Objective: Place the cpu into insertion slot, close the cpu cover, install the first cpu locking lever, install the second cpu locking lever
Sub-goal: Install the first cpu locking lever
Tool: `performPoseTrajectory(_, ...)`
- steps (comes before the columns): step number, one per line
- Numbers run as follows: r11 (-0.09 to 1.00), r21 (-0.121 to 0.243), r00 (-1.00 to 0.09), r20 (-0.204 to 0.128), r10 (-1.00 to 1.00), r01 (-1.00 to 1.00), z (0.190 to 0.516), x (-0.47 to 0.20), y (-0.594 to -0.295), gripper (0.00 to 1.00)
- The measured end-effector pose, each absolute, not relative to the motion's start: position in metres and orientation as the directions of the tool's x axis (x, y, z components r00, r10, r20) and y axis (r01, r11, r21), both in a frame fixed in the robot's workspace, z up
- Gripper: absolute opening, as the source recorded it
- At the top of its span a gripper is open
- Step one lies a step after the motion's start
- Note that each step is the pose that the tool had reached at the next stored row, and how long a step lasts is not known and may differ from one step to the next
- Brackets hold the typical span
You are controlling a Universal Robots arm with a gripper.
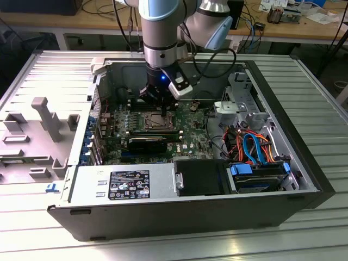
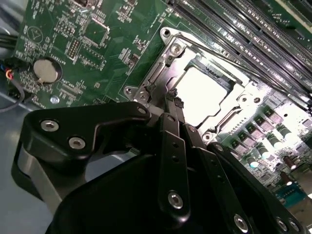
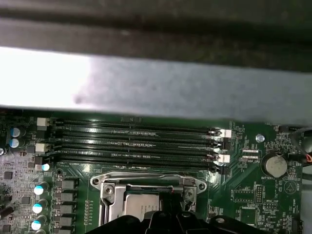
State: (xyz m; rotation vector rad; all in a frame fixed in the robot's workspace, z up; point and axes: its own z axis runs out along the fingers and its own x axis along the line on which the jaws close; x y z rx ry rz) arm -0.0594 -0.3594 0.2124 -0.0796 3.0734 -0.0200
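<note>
The exterior view looks down from high and well back at the whole open computer case (image 1: 81,212), while both wrist views sit close above its green circuit board (image 2: 122,63), sharing the socket (image 3: 146,195) and memory slots (image 3: 136,144).

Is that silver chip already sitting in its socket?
In. The cpu lies flat inside the insertion slot, with the cpu cover framing it.

Looks like a robotics or electronics lab. An open computer case (image 1: 190,179) lies on its side on a ribbed metal table (image 1: 304,81), circuit board (image 1: 190,117) exposed, with a robot arm (image 1: 163,32) reaching down into it. At the far side, wooden benches (image 1: 65,22) are strewn with cables (image 1: 253,24) and small gear.
</note>
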Motion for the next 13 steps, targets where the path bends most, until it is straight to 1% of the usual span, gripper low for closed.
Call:
performPoseTrajectory(5,0.999,-0.028,-0.997,-0.066,-0.032,-0.03,0.215,-0.059,-0.359,0.11)
performPoseTrajectory(10,0.999,-0.032,-0.997,-0.066,-0.031,-0.029,0.238,-0.059,-0.359,0.11)
performPoseTrajectory(13,0.999,-0.032,-0.997,-0.066,-0.031,-0.029,0.244,-0.059,-0.359,0.11)
